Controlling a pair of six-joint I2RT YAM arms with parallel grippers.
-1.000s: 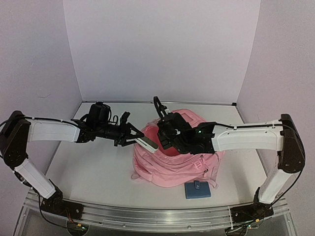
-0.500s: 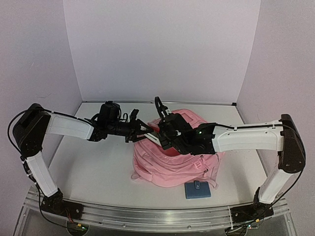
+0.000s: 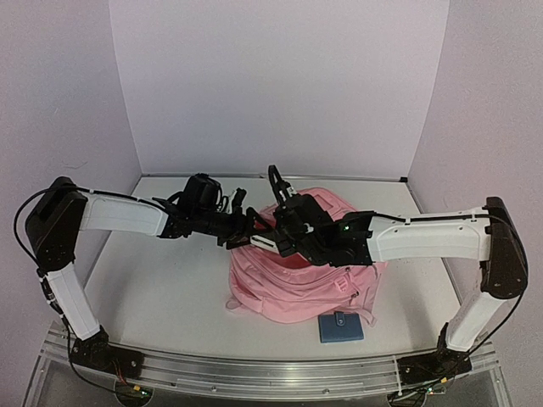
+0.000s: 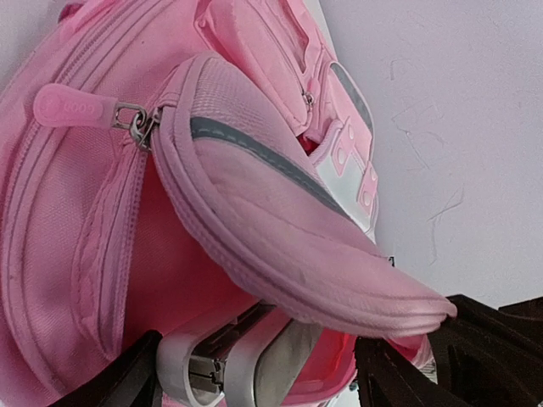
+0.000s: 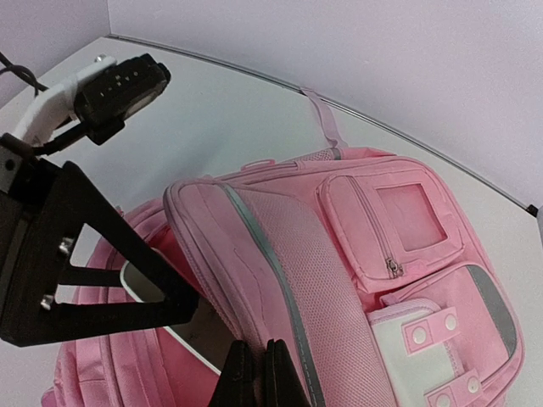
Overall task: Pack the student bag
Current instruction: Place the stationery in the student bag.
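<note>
The pink student bag (image 3: 297, 284) lies on the table with its main compartment gaping. My right gripper (image 5: 257, 373) is shut on the edge of the bag's front flap (image 5: 280, 254), holding it lifted. My left gripper (image 4: 259, 381) reaches into the opening from the left, jaws open wide. A white and grey stapler (image 4: 229, 365) sits between them inside the bag (image 4: 76, 212), close to the left finger, with a gap to the right one. From the right wrist, the stapler (image 5: 204, 335) shows under the flap beside a black left finger (image 5: 127, 284). From above, the flap and arms mostly cover the stapler (image 3: 263, 240).
A small blue pouch (image 3: 341, 327) lies on the table just in front of the bag's near right corner. White walls close the table at the back and sides. Both arms meet over the bag's left part.
My left arm has swung right and carried the stapler into the bag's opening, and its jaws have opened. The right gripper has kept its hold on the flap.
</note>
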